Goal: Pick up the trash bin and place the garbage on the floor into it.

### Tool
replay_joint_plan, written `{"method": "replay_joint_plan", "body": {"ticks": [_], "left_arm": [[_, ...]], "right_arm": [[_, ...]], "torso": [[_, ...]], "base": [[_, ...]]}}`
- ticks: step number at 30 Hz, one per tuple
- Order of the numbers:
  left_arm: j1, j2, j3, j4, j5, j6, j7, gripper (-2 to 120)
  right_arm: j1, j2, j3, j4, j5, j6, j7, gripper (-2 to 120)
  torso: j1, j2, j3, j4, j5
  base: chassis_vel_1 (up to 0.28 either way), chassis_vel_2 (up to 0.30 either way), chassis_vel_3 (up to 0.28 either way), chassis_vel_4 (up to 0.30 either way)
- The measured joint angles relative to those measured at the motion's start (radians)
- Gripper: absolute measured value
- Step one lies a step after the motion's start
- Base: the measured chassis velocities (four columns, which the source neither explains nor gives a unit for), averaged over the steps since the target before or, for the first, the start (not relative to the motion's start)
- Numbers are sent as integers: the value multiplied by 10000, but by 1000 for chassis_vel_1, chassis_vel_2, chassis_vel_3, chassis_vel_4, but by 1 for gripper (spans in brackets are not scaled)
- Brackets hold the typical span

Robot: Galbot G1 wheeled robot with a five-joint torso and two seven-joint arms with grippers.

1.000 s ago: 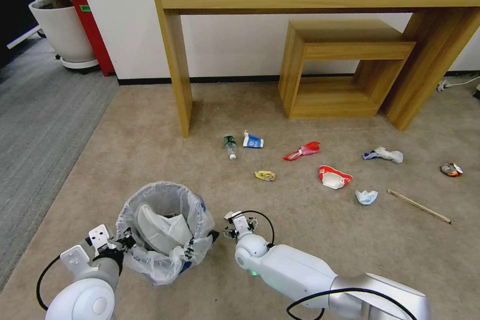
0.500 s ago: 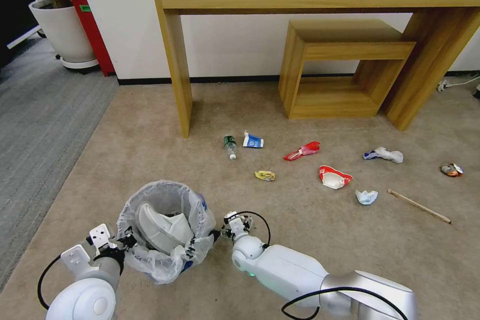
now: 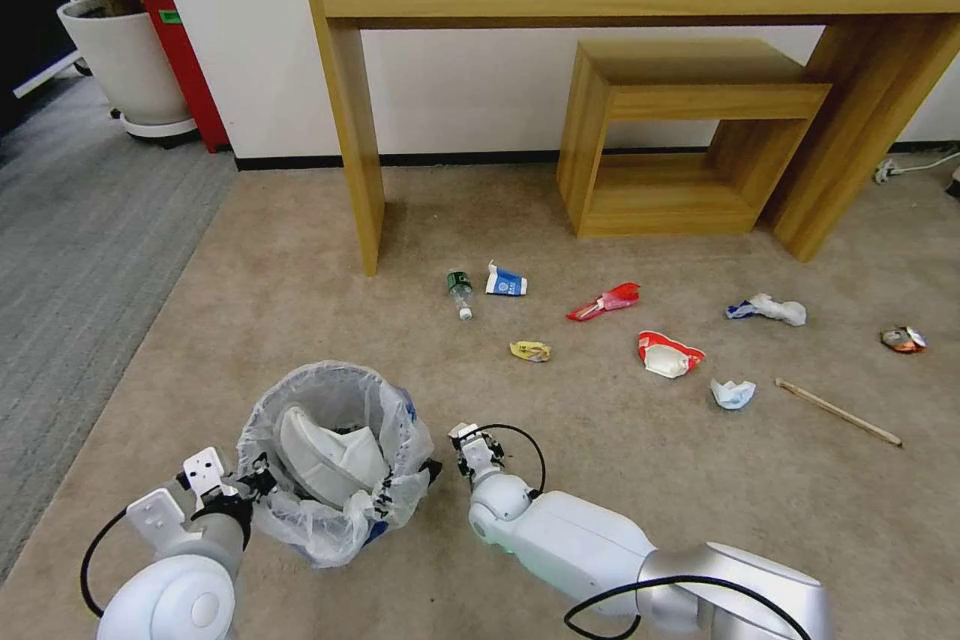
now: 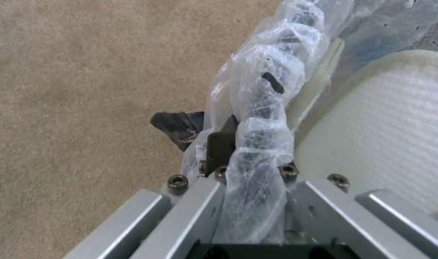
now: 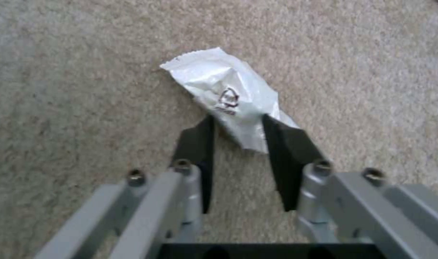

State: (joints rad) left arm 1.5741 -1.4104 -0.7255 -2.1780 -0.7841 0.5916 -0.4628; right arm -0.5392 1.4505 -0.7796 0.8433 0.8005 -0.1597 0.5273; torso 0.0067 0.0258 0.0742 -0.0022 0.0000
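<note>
The trash bin [image 3: 335, 520], lined with a crinkly whitish bag, hangs low at front left with white slippers [image 3: 325, 455] inside. My left gripper [image 3: 262, 473] is shut on its bagged rim [image 4: 264, 108]. To the bin's right, my right gripper [image 3: 472, 445] is down at the floor [image 3: 620, 420], closing. Its black fingers [image 5: 200, 144] straddle the near end of a crumpled silvery-white wrapper [image 5: 224, 86]. More garbage lies farther out: a small bottle [image 3: 460, 292], a blue-white carton [image 3: 506, 282], a yellow wrapper [image 3: 530, 351] and a red wrapper [image 3: 605, 301].
Farther right lie a red-white wrapper [image 3: 668, 354], tissues [image 3: 733, 393], a crushed can [image 3: 903, 339] and a wooden stick [image 3: 838, 412]. A wooden console table [image 3: 350, 120] and a low wooden shelf [image 3: 680, 140] stand at the wall. Grey ribbed carpet [image 3: 70, 240] and a planter [image 3: 125, 60] are on the left.
My right arm has shifted slightly left towards the bin, with its gripper staying low over the carpet. The bin has swayed a little in my left gripper.
</note>
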Motion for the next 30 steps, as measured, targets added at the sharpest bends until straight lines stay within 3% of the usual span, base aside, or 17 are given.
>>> {"method": "replay_joint_plan", "body": {"ticks": [9,21,30], "left_arm": [[-36,-11,27,86,34,-34,2,0],[-144,-23,64,320,105,-55,11,0],[-298,1,70,559,112,-64,-22,0]], "right_arm": [[-51,-57,-14,-94,-226,267,-212,0],[-226,-653,203,994,-201,547,-213,0],[-641,-2311,1267,4233,-179,829,14,0]], "torso": [[0,1,0,0,0],[0,0,0,0,0],[-1,1,0,0,1]], "base": [[0,0,0,0],[0,0,0,0],[0,0,0,0]]}}
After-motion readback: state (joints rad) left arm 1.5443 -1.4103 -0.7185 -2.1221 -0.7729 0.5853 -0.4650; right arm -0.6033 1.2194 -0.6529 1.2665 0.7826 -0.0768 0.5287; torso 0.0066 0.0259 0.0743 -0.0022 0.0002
